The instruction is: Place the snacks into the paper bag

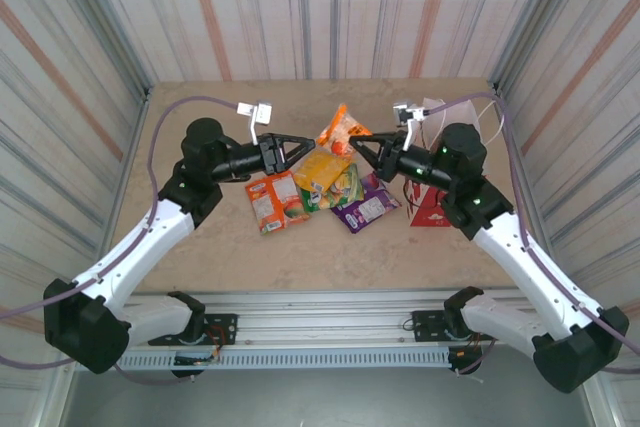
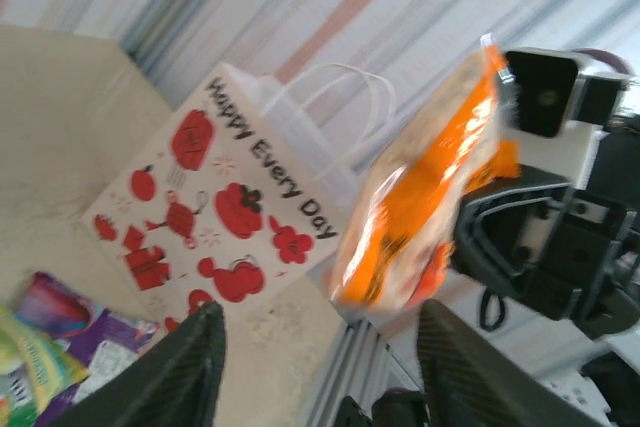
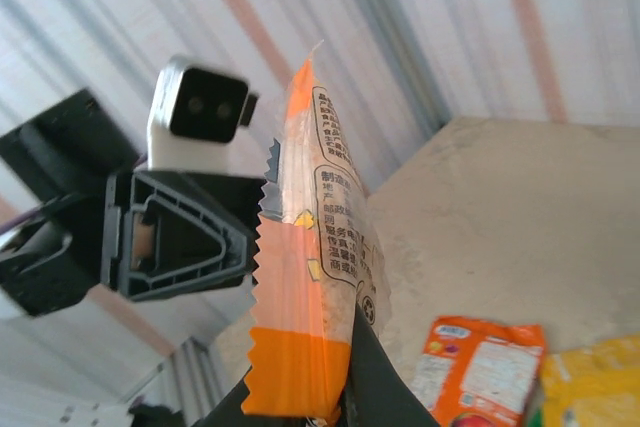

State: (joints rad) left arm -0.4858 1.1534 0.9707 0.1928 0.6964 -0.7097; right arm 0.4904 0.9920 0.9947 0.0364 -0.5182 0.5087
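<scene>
Above the middle of the bench (image 1: 200, 247), the orange packet (image 1: 345, 130) hangs in the air, clear of the other snacks (image 1: 320, 190). On its lower crimped edge the right fingers (image 3: 375, 392) are pinched tight, so it stands upright with its printed back toward that wrist camera. Opposite, the left fingers (image 2: 185, 367) are spread roughly halfway and grip nothing. The packet sits out past their tips, and whether a tip brushes it I cannot tell.

It looks like a handover: the bag (image 2: 220, 187) stands on the right arm's side, so the packet goes to the arm nearer it. Held by one edge only, the packet's body is free to swing and may catch the bag's rim on the way in.

That bag is upright at the right of the bench, half hidden behind the right arm in the top view, its white face printed with red marks and its cord handles raised. Its inside is out of sight. The other snacks lie flat in a loose, overlapping heap between the arms: orange, yellow, green, purple. Most of the job looks undone.

Pale, speckled and matte, the bench offers little glare. Striped walls (image 1: 300, 7) close three sides, and a metal rail (image 1: 320, 332) along the near edge carries both arm bases.
</scene>
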